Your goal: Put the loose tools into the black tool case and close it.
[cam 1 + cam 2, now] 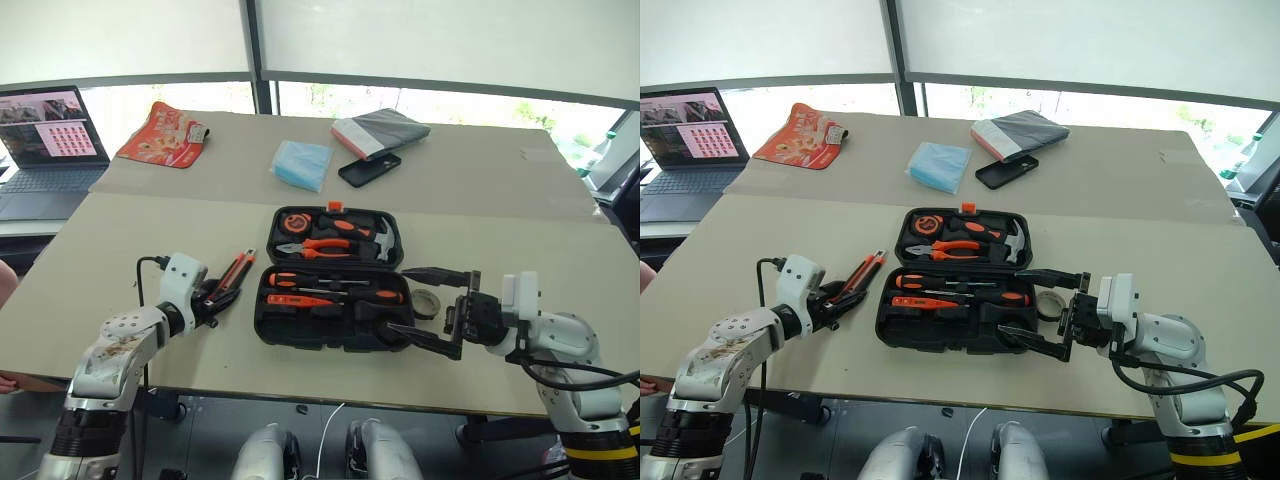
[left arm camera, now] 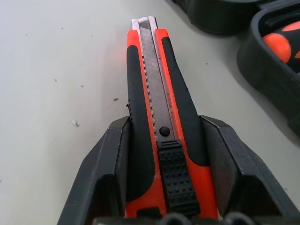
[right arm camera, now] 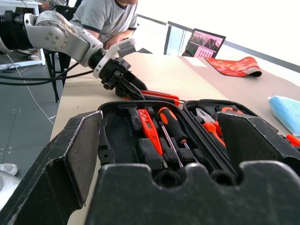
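Both black two-fingered grippers sat closest, low over the near strip of the beige table (image 1: pixel 120 215). Left gripper (image 1: pixel 214 300) had its fingers flanking the rear of the orange-and-black utility knife (image 1: pixel 233 276), pressed against its rubber sides in the left wrist view, so I judged it clenched on the knife, which lay flat on the table just left of the rectangular black plastic tool case (image 1: pixel 330 278). Right gripper (image 1: pixel 430 308) was spread wide and grasped nothing, at the case's right end, near the small greyish tape ring (image 1: pixel 427 303) lying just beside the case.

The case lay open, its slots already holding orange-handled screwdrivers (image 1: pixel 330 281) in the near half and pliers (image 1: pixel 318 247) with a hammer (image 1: pixel 378 243) in the lid.

Done well, I think the step needed a straight lift, then a carry rightward over the case wall, keeping the blade end level.

Room was free left of the case; the near table edge ran close beneath both arms. A black phone (image 1: pixel 369 170) lay well behind.
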